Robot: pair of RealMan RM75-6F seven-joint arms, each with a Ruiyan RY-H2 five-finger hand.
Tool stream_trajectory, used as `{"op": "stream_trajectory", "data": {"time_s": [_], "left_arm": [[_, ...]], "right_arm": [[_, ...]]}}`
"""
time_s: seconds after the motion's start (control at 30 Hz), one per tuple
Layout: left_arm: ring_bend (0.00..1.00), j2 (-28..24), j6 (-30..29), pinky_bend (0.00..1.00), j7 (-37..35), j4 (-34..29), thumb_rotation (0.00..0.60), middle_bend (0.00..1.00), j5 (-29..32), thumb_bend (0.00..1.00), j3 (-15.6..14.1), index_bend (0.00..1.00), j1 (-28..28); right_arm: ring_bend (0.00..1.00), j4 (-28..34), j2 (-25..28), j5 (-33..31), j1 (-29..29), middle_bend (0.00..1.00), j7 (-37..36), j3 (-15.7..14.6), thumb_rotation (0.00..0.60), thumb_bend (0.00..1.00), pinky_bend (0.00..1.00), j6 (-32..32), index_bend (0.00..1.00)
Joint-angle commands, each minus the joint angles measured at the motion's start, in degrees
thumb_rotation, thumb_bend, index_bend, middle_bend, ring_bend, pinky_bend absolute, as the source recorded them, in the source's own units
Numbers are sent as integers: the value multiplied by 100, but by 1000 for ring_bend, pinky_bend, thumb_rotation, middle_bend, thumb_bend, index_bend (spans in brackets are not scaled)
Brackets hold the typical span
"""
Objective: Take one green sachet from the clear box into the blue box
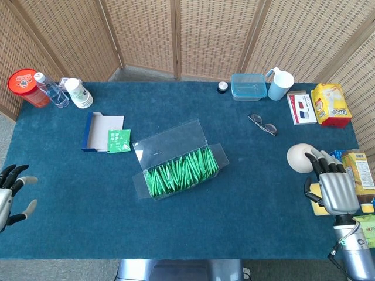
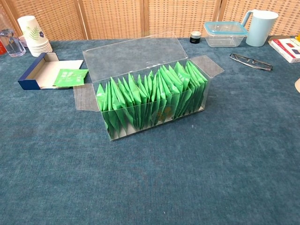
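At centre frame we see the clear box [image 1: 179, 165], lid flapped open, packed with upright green sachets [image 2: 150, 96]. Up and to its left, one green sachet [image 1: 119, 141] lies flat at the open end of the blue box [image 1: 94, 132], partly overhanging the table [image 1: 234, 199]. At the far left edge, the left hand [image 1: 7, 196] hangs with fingers spread, grasping nothing; at lower right, the right hand [image 1: 336, 190] is likewise released, beside a white bowl [image 1: 302, 157].

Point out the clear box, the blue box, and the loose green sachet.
clear box [image 2: 140, 54]: chest view, on its open lid.
blue box [image 2: 29, 78]: chest view, on its near blue side wall.
green sachet [image 1: 119, 141]: head view, on the middle of its printed face.
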State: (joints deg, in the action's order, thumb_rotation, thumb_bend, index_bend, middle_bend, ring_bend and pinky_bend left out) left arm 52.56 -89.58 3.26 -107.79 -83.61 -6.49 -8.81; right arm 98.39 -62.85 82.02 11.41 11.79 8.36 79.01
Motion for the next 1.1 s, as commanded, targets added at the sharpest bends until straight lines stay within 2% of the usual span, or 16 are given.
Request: {"op": "stream_trajectory", "data": {"time_s": [0.03, 0.5, 1.1], "left_arm": [[76, 15, -106, 315, -18, -8, 600, 139, -88, 302, -17, 315, 135], [76, 51, 172, 315, -32, -43, 600, 140, -103, 302, 167, 315, 168], [76, 66, 369, 315, 103, -109, 600, 139, -54, 302, 364, 315, 203]], "right_arm": [[112, 10, -9, 40, 5, 133, -6, -19, 317, 718, 190, 15, 116], [111, -3, 32, 164, -50, 133, -176, -122, 318, 717, 190, 119, 117], [111, -168, -56, 82, 56, 133, -245, -110, 318, 717, 190, -4, 120]]}}
